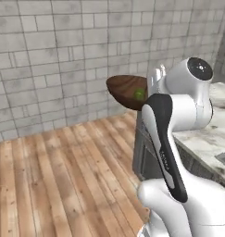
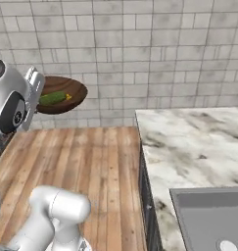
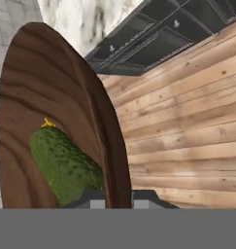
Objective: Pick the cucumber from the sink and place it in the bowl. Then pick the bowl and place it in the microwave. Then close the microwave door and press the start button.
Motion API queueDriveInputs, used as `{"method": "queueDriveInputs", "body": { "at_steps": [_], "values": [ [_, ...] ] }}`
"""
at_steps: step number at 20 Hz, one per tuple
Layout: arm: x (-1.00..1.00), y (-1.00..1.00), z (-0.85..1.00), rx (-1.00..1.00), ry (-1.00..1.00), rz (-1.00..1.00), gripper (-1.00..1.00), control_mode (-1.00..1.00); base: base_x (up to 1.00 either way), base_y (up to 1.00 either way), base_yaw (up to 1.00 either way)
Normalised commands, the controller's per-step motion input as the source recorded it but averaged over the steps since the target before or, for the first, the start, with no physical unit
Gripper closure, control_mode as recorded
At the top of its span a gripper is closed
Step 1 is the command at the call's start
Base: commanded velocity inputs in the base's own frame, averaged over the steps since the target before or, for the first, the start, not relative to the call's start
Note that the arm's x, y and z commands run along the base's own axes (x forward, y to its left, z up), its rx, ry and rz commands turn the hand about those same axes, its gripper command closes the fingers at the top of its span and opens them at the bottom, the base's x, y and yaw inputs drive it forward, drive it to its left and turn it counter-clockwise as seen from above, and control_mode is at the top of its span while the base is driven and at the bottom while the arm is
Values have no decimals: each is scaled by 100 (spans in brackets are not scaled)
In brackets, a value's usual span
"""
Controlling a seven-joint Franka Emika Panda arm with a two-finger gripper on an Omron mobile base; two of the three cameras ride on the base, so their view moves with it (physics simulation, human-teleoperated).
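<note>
The dark brown wooden bowl [image 1: 124,89] hangs in the air above the wooden floor, tilted, in front of the tiled wall. My gripper [image 3: 112,198] is shut on its rim, one finger inside and one outside. The green cucumber [image 3: 65,164] lies inside the bowl [image 3: 46,92] against the low part near the gripped rim. From the right base the bowl [image 2: 67,95] shows its hollow with the cucumber [image 2: 53,98] in it, next to my hand. The grey sink [image 2: 208,215] is at the lower right, set in the counter. The microwave and its door are out of view.
A marble counter [image 2: 189,142] with dark cabinet fronts [image 3: 153,44] below it stands to the right. Wooden floor [image 1: 63,176] stretches left of it up to the grey tiled wall [image 1: 53,55]. My own arm [image 1: 178,115] rises close to the counter's corner.
</note>
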Motion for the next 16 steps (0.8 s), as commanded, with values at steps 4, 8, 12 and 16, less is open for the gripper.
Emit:
{"method": "queueDriveInputs", "body": {
  "at_steps": [4,8,12,16],
  "values": [
    [0,0,0,0,0,0,100,100,69,0,73],
    [0,0,0,0,0,0,100,100,72,0,67],
    [0,0,0,0,0,0,100,100,60,0,63],
    [0,0,0,0,0,0,100,100,39,0,62]
  ]
}}
